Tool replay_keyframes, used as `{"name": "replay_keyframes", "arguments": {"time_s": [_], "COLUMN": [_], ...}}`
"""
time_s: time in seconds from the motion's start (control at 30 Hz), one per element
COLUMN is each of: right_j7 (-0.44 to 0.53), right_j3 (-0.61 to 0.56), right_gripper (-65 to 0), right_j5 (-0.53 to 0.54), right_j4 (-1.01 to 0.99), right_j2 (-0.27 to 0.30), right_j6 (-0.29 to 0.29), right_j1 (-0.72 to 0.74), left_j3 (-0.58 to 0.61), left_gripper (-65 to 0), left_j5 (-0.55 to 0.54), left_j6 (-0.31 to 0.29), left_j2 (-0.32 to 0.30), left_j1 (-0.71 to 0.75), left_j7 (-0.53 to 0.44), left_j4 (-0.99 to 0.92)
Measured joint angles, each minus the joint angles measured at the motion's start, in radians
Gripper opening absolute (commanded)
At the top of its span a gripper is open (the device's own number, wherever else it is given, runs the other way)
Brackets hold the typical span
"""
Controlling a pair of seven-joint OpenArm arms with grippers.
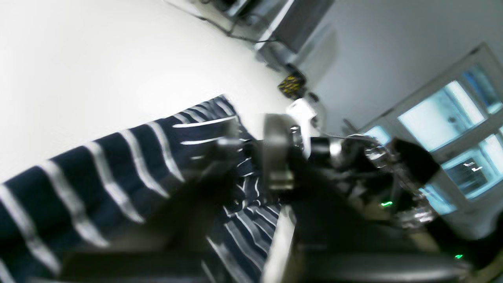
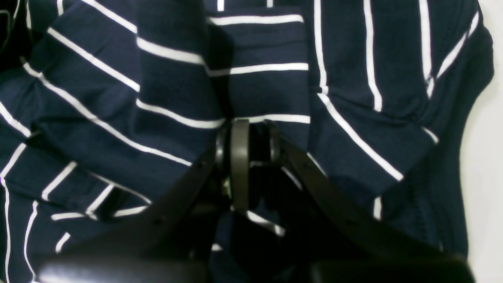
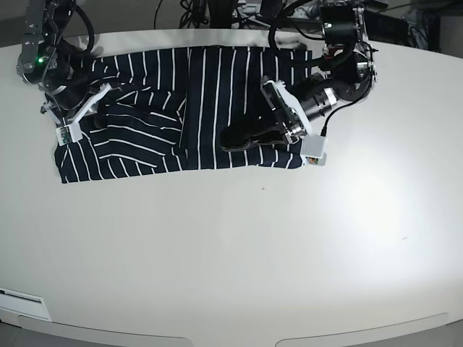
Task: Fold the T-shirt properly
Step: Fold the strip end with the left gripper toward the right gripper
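Observation:
The dark navy T-shirt (image 3: 145,137) with thin white stripes lies spread across the far half of the white table (image 3: 253,253), rumpled at its left end. My right gripper (image 3: 101,116) is at that left end. In the right wrist view it (image 2: 255,137) is nearly shut above the T-shirt (image 2: 353,78), holding none of it. My left gripper (image 3: 226,137) is high over the shirt's right half, near the front hem. The left wrist view is blurred. There the gripper (image 1: 251,157) has T-shirt (image 1: 118,157) cloth in view past its fingers, but its state is unclear.
Cables and equipment (image 3: 239,11) crowd the table's far edge behind the arms. The shirt's right edge meets bare table (image 2: 487,157). Bare table (image 1: 98,59) lies beyond the shirt in the left wrist view, with windows (image 1: 452,118) behind.

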Motion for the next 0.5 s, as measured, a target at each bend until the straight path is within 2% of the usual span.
{"name": "replay_keyframes", "arguments": {"time_s": [0.07, 0.17, 0.23, 0.33, 0.4, 0.5], "right_j7": [0.000, 0.000, -0.005, -0.036, -0.038, -0.054], "right_j3": [0.000, 0.000, 0.000, -0.005, -0.005, -0.006], "right_gripper": [-55.4, -55.4, -55.3, -54.1, -48.2, -37.3], "right_j5": [0.000, 0.000, 0.000, -0.010, -0.011, -0.013], "right_j4": [0.000, 0.000, 0.008, 0.045, 0.076, 0.121], "right_j2": [0.000, 0.000, 0.000, 0.000, -0.003, -0.003], "right_j6": [0.000, 0.000, 0.000, 0.000, 0.005, 0.030], "right_j1": [0.000, 0.000, 0.000, -0.003, -0.005, 0.014], "left_j3": [-0.004, -0.003, -0.003, -0.003, -0.003, -0.003], "left_gripper": [-65.0, -65.0, -65.0, -65.0, -65.0, -65.0], "left_j5": [0.126, 0.352, 0.443, 0.515, 0.544, 0.522], "left_j6": [0.019, 0.130, 0.173, 0.202, 0.217, 0.209], "left_j2": [0.000, -0.003, -0.009, -0.026, -0.027, -0.025], "left_j1": [0.001, 0.003, 0.014, 0.021, 0.021, 0.020], "left_j7": [0.000, -0.035, -0.067, -0.093, -0.098, -0.142], "left_j4": [0.000, -0.001, -0.002, -0.026, -0.061, -0.134]}}
